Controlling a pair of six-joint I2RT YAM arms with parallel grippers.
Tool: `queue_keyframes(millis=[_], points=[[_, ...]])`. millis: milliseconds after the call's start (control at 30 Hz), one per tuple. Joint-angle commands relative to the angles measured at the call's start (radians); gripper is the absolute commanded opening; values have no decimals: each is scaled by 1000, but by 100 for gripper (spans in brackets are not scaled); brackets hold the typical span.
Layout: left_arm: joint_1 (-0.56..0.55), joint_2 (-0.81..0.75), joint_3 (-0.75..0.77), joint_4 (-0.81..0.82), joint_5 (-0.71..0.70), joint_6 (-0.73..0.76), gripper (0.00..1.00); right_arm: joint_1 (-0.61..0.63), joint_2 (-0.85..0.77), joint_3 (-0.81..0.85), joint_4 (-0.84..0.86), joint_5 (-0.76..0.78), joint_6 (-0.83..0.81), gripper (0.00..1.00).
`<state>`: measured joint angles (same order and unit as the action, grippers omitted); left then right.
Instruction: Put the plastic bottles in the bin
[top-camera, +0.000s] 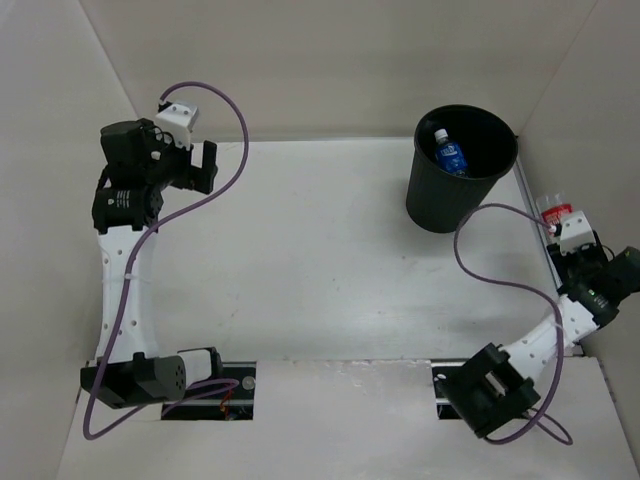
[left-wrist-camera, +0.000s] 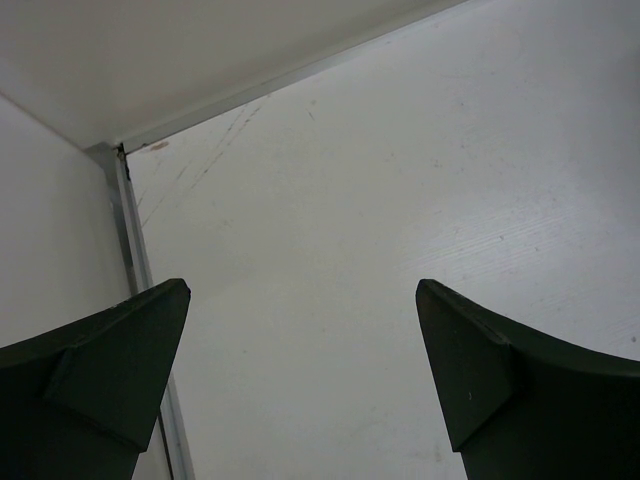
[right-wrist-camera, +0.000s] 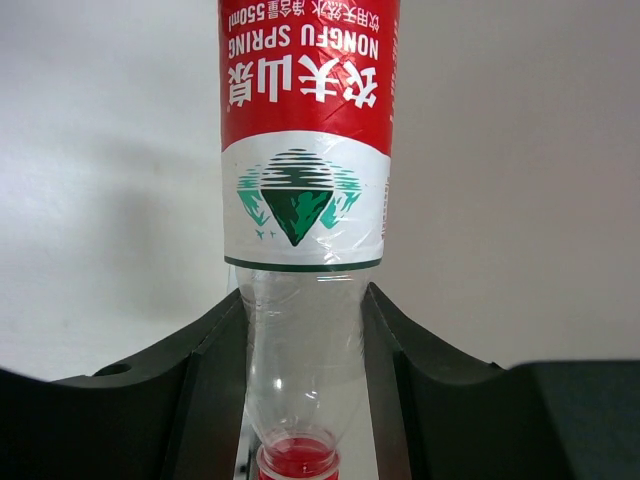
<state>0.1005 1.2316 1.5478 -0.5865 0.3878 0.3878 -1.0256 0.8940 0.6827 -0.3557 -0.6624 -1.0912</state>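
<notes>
The black bin (top-camera: 440, 205) stands at the back right of the table. A clear bottle with a blue label and white cap (top-camera: 450, 155) lies inside it. My right gripper (top-camera: 557, 216) is by the right wall, to the right of the bin, shut on the red-labelled bottle (top-camera: 553, 207). In the right wrist view the jaws (right-wrist-camera: 303, 300) pinch the bottle's clear shoulder, the red cap toward the camera and the red label (right-wrist-camera: 305, 150) pointing away. My left gripper (top-camera: 207, 165) is open and empty at the back left, as the left wrist view (left-wrist-camera: 300, 295) shows. The orange and plain clear bottles are out of view.
White walls enclose the table on the left, back and right. A metal strip (left-wrist-camera: 130, 240) runs along the left wall's foot beside my left gripper. Purple cables loop above both arms.
</notes>
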Motion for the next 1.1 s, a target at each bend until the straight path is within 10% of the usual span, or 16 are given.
queue_keyframes(millis=[0,633,1067], points=[[9,-37,-46,47,14,5,100,98,-93,132,-45,-66,152,0],[52,-144,-135,62,29,0,100,716,364,721,182,216,939,0],[167,-224,-195,53,86,-56,100,923,577,876,153,211,1001,5]])
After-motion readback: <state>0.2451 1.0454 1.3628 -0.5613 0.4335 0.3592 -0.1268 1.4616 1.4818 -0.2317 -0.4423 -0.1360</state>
